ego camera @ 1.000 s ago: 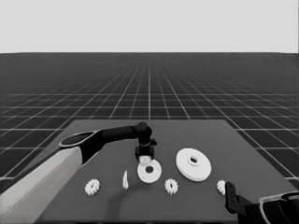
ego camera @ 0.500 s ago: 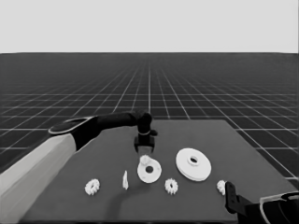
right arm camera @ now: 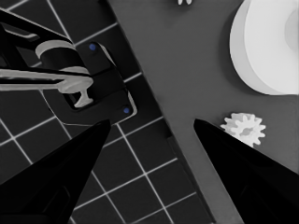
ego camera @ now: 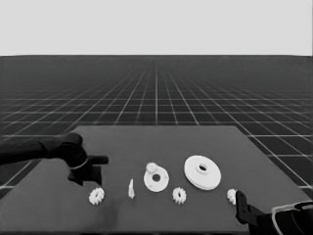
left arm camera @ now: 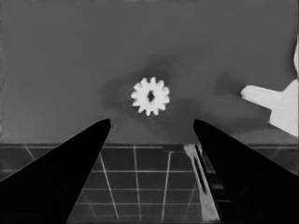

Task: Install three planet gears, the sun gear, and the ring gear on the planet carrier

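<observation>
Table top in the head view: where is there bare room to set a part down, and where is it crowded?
Bare: the table's far strip, beyond the larger round part and the smaller round part, which carries one gear. Crowded: the near row of three gears, the thin white piece and left gripper.

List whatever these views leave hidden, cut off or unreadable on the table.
- Gear on the smaller round part: the head view shows a small gear at its far rim, too small to tell whether it is seated.
- Larger round part: cut off by the right wrist view's edge.
- Thin white piece: cut off by the left wrist view's edge; shape unreadable.
- Rightmost gear: partly hidden in the head view by the right pincer.
</observation>
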### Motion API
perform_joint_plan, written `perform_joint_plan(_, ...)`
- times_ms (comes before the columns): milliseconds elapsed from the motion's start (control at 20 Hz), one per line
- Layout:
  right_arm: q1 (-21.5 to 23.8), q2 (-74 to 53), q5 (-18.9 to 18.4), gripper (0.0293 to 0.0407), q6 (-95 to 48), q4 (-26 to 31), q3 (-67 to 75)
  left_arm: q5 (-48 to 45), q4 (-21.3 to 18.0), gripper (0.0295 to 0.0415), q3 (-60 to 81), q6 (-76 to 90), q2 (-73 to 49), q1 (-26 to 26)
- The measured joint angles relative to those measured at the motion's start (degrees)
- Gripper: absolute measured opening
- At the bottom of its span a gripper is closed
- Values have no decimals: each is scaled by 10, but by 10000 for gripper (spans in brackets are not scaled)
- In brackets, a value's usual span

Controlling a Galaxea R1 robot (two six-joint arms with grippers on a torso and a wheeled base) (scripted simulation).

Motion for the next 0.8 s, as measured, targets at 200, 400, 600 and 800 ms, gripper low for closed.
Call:
perform_joint_plan(200,0,0,0,385,0,0,0,-55,112,385,-65,25,26,124)
perform_joint_plan(400,0,0,0,385,0,0,0,-63,123,385,-78,29,32,136)
perform_joint_plan(600,0,0,0,385,0,0,0,-64,124,314,-79,30,32,137)
perform_joint_plan(800,0,0,0,385,0,0,0,-64,124,312,-79,30,32,137)
